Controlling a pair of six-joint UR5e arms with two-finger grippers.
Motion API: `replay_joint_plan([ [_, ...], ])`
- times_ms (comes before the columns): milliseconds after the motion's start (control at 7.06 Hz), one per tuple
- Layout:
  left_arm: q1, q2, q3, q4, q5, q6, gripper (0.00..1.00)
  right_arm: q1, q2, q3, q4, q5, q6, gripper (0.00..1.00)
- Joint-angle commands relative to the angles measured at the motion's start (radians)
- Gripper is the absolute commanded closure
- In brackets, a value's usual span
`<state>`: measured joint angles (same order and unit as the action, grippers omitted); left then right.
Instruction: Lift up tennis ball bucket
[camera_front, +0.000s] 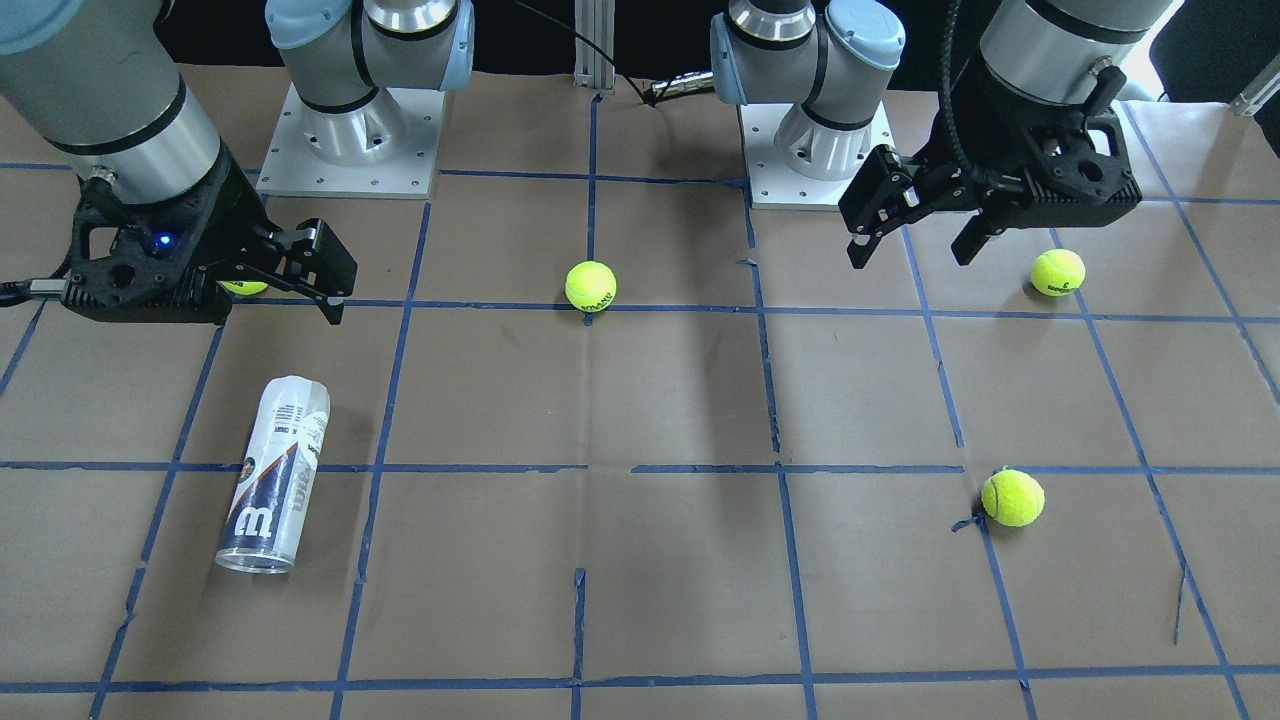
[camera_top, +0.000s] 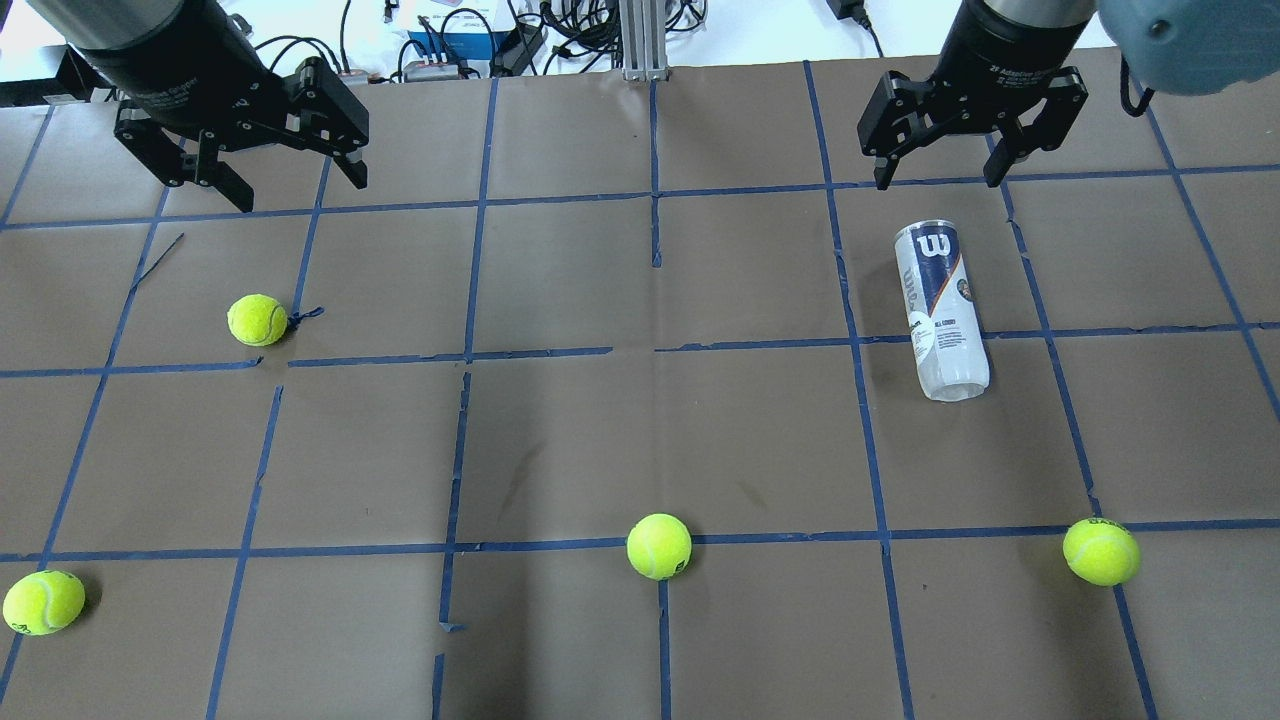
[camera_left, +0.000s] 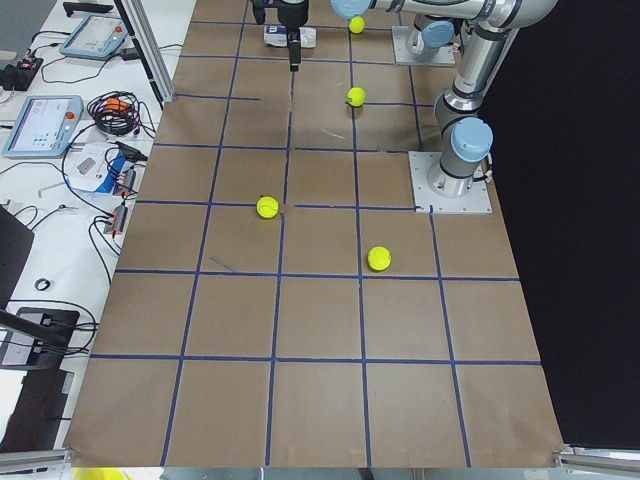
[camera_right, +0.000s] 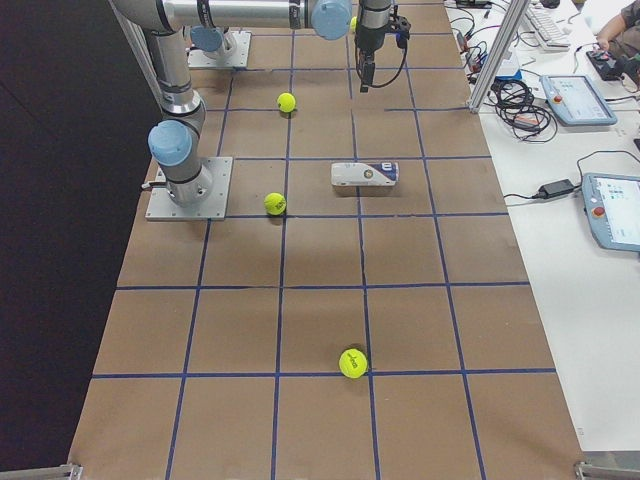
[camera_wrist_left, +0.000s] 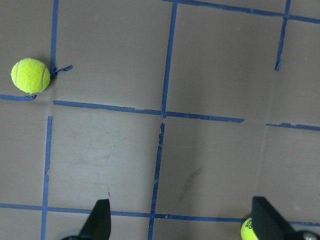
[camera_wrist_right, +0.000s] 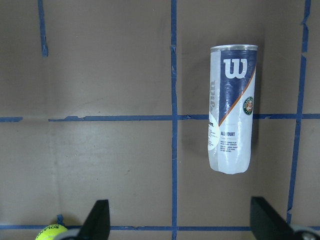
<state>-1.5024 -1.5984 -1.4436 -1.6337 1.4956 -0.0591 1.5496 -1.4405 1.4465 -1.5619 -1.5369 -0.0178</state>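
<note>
The tennis ball bucket (camera_top: 941, 310) is a clear tube with a white-and-navy "W" label. It lies on its side on the brown table at the right. It also shows in the front view (camera_front: 274, 476), the right-side view (camera_right: 365, 173) and the right wrist view (camera_wrist_right: 231, 110). My right gripper (camera_top: 938, 182) is open and empty. It hovers high above the table beside the tube's middle and does not touch it; its fingertips (camera_wrist_right: 98, 220) frame the bottom of the right wrist view. My left gripper (camera_top: 300, 190) is open and empty at the far left.
Several yellow-green tennis balls lie loose: one at the left (camera_top: 257, 320), one at the near left corner (camera_top: 40, 602), one at the near middle (camera_top: 659, 546) and one at the near right (camera_top: 1101, 551). Blue tape lines (camera_top: 470, 355) grid the brown table.
</note>
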Motion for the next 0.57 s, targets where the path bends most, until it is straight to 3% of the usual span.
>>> replay_joint_plan([
  [0, 0.001, 0.000, 0.003, 0.000, -0.003, -0.002, 0.00, 0.000, -0.001, -0.005, 0.000, -0.002, 0.009, 0.00],
  [425, -0.004, 0.000, 0.002, -0.002, 0.000, -0.004, 0.00, 0.000, -0.001, 0.002, 0.003, -0.011, 0.007, 0.00],
])
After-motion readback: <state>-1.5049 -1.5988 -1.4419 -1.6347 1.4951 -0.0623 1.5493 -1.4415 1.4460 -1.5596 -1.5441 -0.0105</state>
